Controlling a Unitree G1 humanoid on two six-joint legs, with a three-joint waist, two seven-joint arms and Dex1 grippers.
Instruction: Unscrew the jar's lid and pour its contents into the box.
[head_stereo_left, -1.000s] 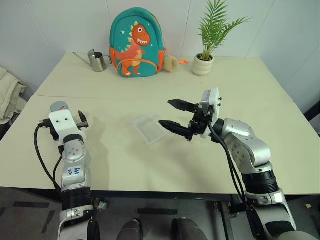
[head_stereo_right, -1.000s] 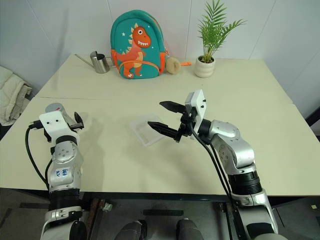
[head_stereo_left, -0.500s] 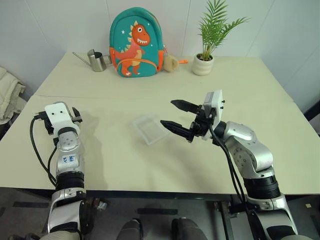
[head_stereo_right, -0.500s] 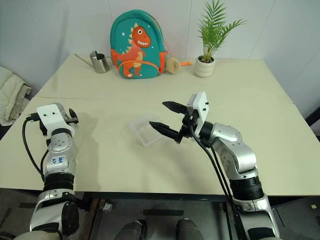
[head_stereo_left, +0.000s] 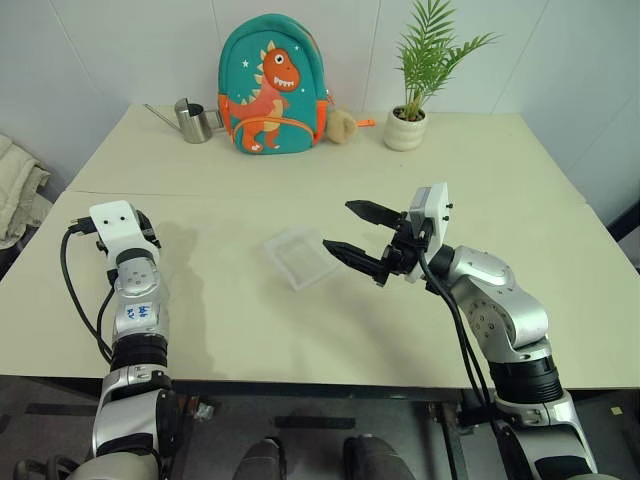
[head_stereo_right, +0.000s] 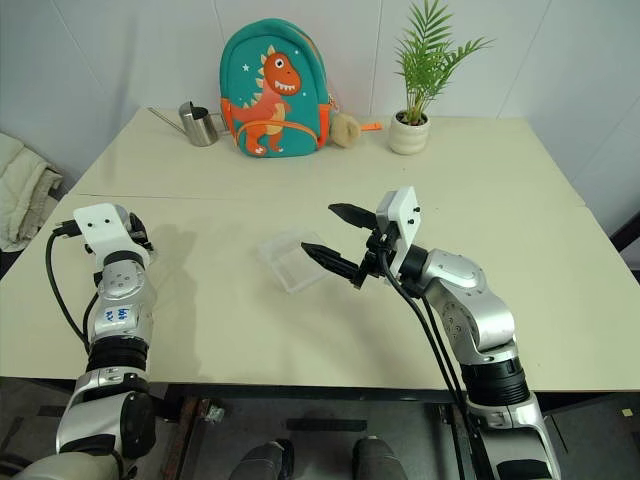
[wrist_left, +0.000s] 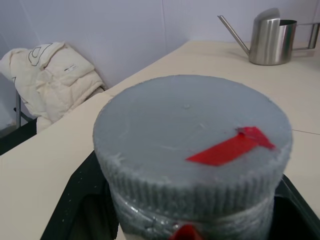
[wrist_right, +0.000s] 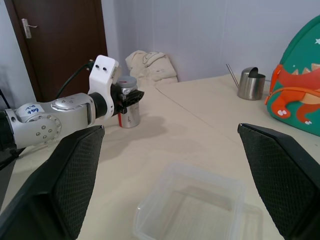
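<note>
My left gripper (wrist_right: 131, 96) pinches the jar below its ribbed grey lid (wrist_left: 192, 150); right gripper (head_stereo_left: 352, 240) spread wide beside the clear square box (head_stereo_left: 298, 257).

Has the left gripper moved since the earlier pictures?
Yes. The left gripper, now shut on the small clear jar, has moved toward the table's left edge, away from the shallow clear plastic box.

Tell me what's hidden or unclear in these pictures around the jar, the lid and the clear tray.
- Small clear cylindrical jar: head views, hidden behind the left arm's white wrist housing.
- Jar contents: right wrist view, too small; left wrist view, hidden under the round grey screw lid.
- Left end effector fingertips: left wrist view, hidden behind the jar and its lid.
- Shallow clear plastic tray: near corner cut off by the bottom edge.
</note>
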